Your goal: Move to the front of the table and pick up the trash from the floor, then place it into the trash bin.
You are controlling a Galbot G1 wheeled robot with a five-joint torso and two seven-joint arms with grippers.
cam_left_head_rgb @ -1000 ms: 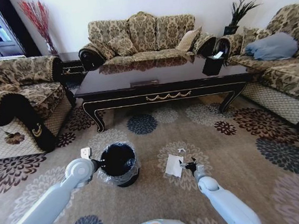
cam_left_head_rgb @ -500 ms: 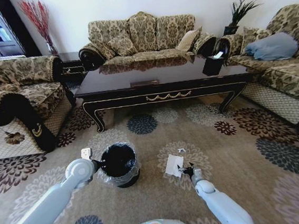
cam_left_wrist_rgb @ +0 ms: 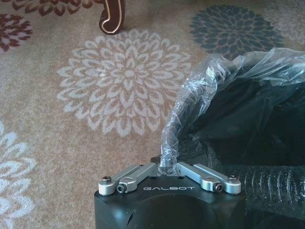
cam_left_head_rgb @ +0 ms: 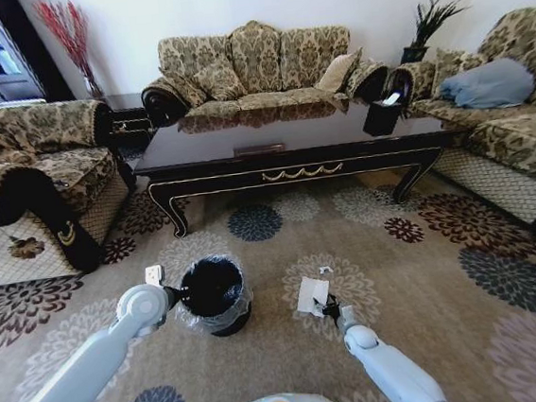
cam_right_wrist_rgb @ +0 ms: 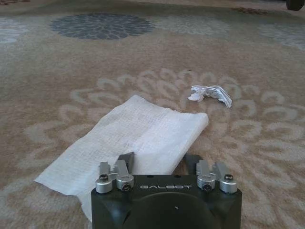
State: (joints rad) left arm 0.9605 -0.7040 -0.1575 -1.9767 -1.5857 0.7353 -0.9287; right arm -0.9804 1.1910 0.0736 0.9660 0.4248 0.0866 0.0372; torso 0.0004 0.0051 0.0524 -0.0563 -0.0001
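Right gripper is low over the floor, fingers apart, straddling the near edge of the white paper sheet; nothing clamped yet. In the head view it sits at the sheet's near right corner. The sheet looks like tissue or a paper towel: featherweight, limp, flat on the pile, so it should crumple rather than lift as a panel. Best hold is probably that near edge, pinching down into the carpet so a fold bunches between the pads; a shallow grab would likely slide off. 1 small crumpled white scrap lies just beyond the sheet, apart from it, also near weightless. Left gripper is closed on the crinkled plastic liner at the rim of the trash bin, which stands on the carpet left of the sheet. The carpet is soft and patterned, so pale bits blend into the cream medallions. The dark table is ahead, with sofas on 3 sides; the open floor between is adequate.
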